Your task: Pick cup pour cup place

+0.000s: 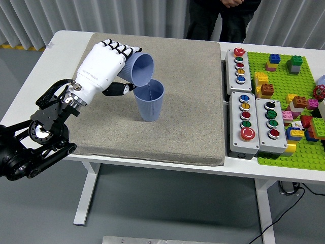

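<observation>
**Two blue cups, one tipped over the other**

Two blue cups meet near the middle of the grey mat [177,101]. The left hand [104,66] has its fingers wrapped around the tilted cup [139,68], whose open mouth faces right and down, its lower rim at the rim of the upright cup [150,100]. That one stands on the mat just right of the hand's thumb. A person [221,18] stands at the far side.
</observation>
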